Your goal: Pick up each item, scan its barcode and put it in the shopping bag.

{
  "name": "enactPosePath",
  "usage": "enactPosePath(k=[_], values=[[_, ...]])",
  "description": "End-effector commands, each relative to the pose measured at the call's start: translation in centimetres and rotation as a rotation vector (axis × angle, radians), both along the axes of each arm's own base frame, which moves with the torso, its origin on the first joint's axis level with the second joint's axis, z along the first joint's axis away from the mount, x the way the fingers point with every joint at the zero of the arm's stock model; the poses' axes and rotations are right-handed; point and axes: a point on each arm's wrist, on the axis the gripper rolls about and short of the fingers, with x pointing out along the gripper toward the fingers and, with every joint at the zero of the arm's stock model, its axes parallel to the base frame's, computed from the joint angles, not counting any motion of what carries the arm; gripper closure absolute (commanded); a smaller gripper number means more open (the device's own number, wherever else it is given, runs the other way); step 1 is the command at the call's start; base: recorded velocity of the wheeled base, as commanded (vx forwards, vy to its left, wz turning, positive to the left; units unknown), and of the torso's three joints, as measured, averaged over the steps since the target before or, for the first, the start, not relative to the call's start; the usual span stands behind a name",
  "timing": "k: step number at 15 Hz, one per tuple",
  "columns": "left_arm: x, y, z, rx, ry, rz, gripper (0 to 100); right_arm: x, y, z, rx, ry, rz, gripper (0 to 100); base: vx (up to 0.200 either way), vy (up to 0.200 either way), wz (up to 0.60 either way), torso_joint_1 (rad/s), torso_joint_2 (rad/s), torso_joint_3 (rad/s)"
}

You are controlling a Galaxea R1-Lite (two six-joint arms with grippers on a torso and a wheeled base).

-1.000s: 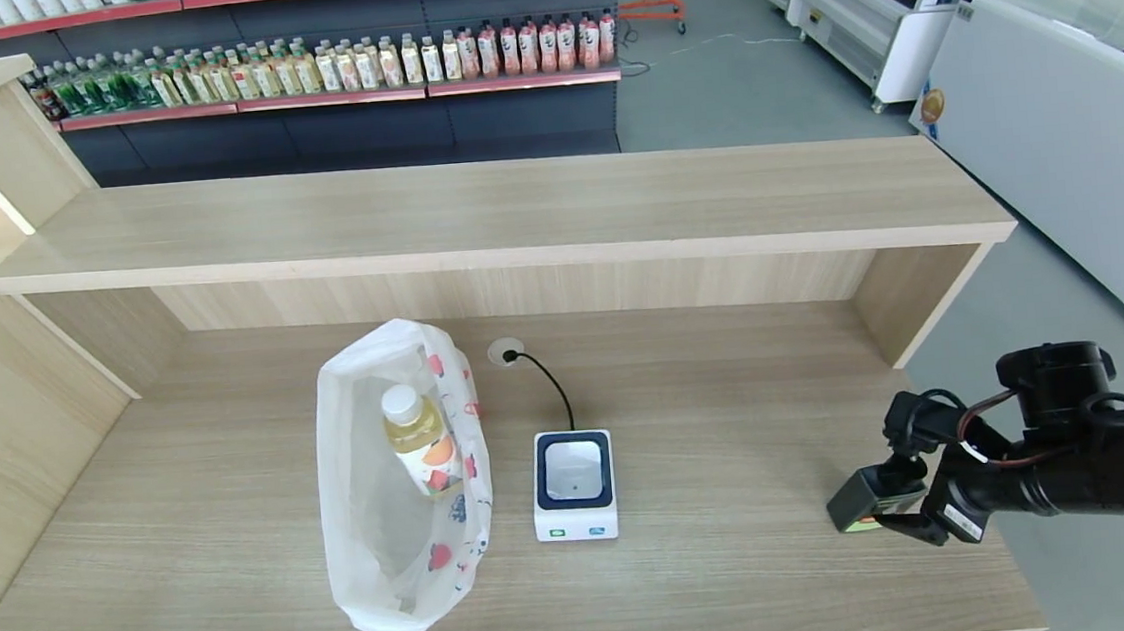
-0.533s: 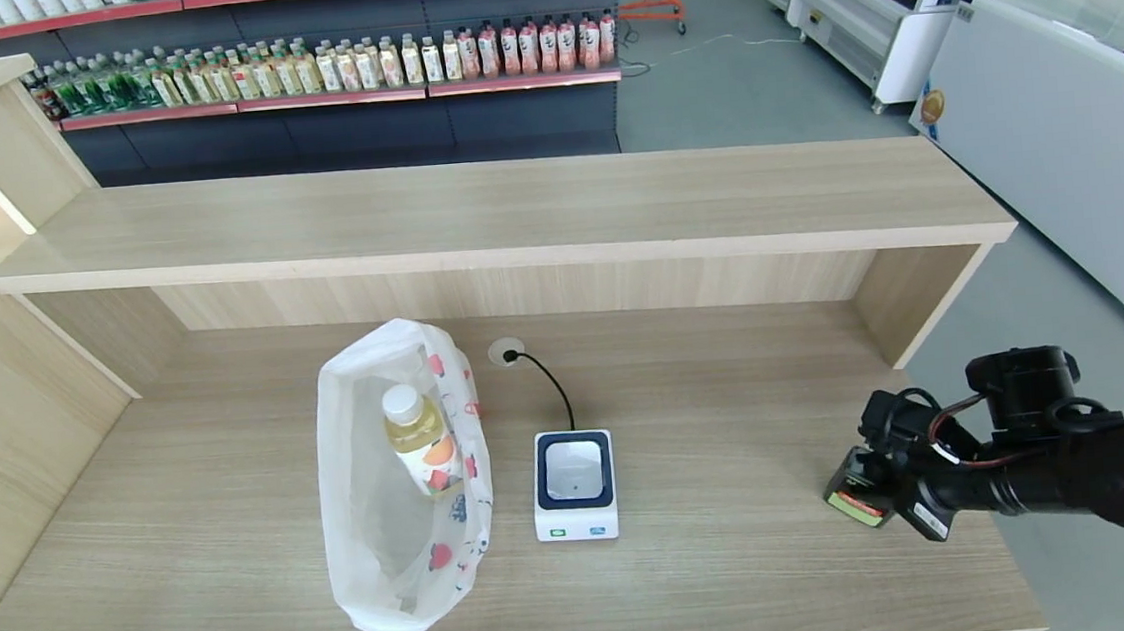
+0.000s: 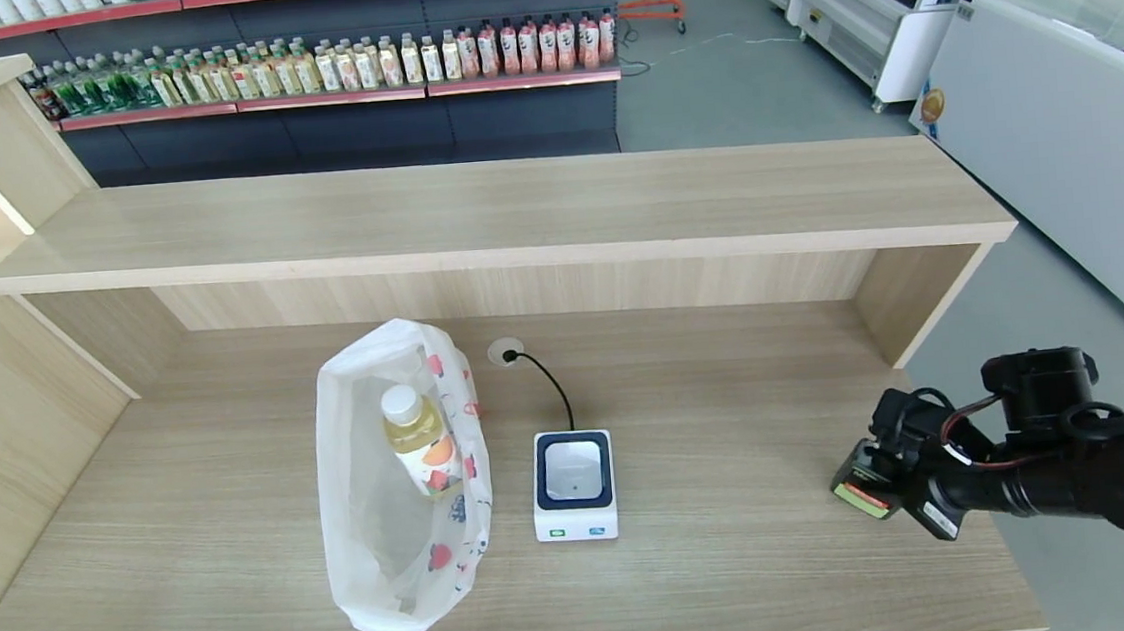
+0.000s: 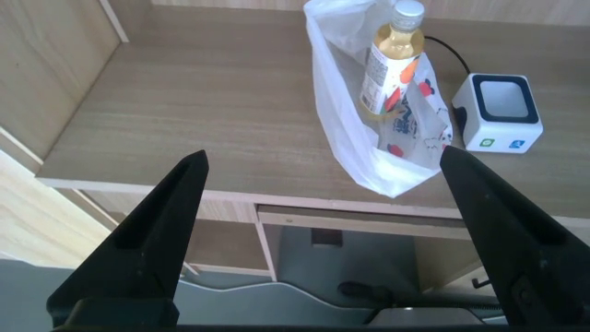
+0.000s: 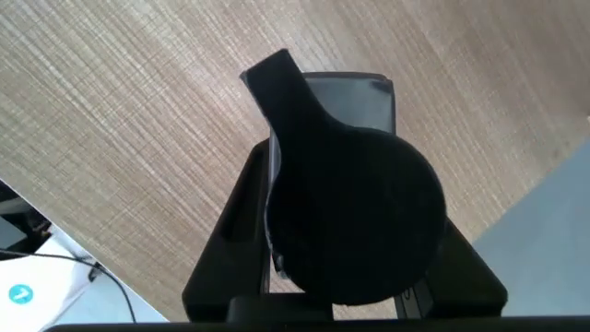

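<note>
A white shopping bag (image 3: 394,539) with a red print stands open on the wooden counter (image 3: 731,423), with a yellow drink bottle (image 3: 419,445) upright inside. To its right sits the white barcode scanner (image 3: 573,483). My right gripper (image 3: 878,479) hangs over the counter's right end, shut on a small dark box (image 3: 859,495) with a red and green label. The right wrist view has that box (image 5: 369,97) just above the wood. My left gripper (image 4: 323,161) is open out past the counter's front edge, facing the bag (image 4: 355,152), bottle (image 4: 392,55) and scanner (image 4: 498,109).
A black cable (image 3: 549,382) runs from the scanner to a hole in the counter. A raised shelf (image 3: 494,211) spans the back, with side walls at both ends. Store shelves of bottles (image 3: 322,69) and freezers (image 3: 1058,116) stand beyond.
My right gripper has just closed on the box. Bag, bottle and scanner have not moved.
</note>
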Motion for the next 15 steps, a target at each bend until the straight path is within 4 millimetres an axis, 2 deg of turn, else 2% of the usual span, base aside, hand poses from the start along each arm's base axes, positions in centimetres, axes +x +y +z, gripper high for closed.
enactPosePath(k=[1, 3, 4, 5, 8, 9, 11, 12, 13, 15], values=[[0.0, 0.0, 0.0, -0.001, 0.000, 0.000, 0, -1.3, -0.5, 3.8, -0.005, -0.167, -0.015, 100, 0.000, 0.000, 0.00, 0.000, 0.00, 0.000], [0.0, 0.0, 0.0, -0.001, 0.000, 0.000, 0, -3.6, -0.2, 6.2, -0.023, -0.345, 0.006, 100, 0.000, 0.000, 0.00, 0.000, 0.00, 0.000], [0.0, 0.0, 0.0, -0.001, 0.000, 0.001, 0, -4.1, -0.1, 6.6, -0.053, -0.402, 0.028, 100, 0.000, 0.000, 0.00, 0.000, 0.00, 0.000], [0.0, 0.0, 0.0, -0.001, 0.000, 0.000, 0, -4.6, -0.1, 7.6, -0.197, -0.544, 0.150, 100, 0.000, 0.000, 0.00, 0.000, 0.00, 0.000], [0.0, 0.0, 0.0, -0.001, 0.000, 0.000, 0, -4.9, 0.9, 7.4, -0.329, -0.738, 0.618, 100, 0.000, 0.000, 0.00, 0.000, 0.00, 0.000], [0.0, 0.0, 0.0, -0.001, 0.000, 0.000, 0, -4.9, 2.7, 7.1, -0.411, -0.908, 0.887, 100, 0.000, 0.000, 0.00, 0.000, 0.00, 0.000], [0.0, 0.0, 0.0, -0.001, 0.000, 0.000, 0, -5.4, 5.6, 5.3, -0.456, -1.000, 1.154, 100, 0.000, 0.000, 0.00, 0.000, 0.00, 0.000], [0.0, 0.0, 0.0, -0.001, 0.000, 0.000, 0, -5.7, 6.7, 4.7, -0.478, -1.041, 1.245, 100, 0.000, 0.000, 0.00, 0.000, 0.00, 0.000], [0.0, 0.0, 0.0, -0.001, 0.000, 0.000, 0, -5.9, 8.7, 4.4, -0.521, -1.165, 1.377, 100, 0.000, 0.000, 0.00, 0.000, 0.00, 0.000], [0.0, 0.0, 0.0, -0.001, 0.000, 0.001, 0, -6.3, 10.6, 3.1, -0.521, -1.219, 1.484, 100, 0.000, 0.000, 0.00, 0.000, 0.00, 0.000]])
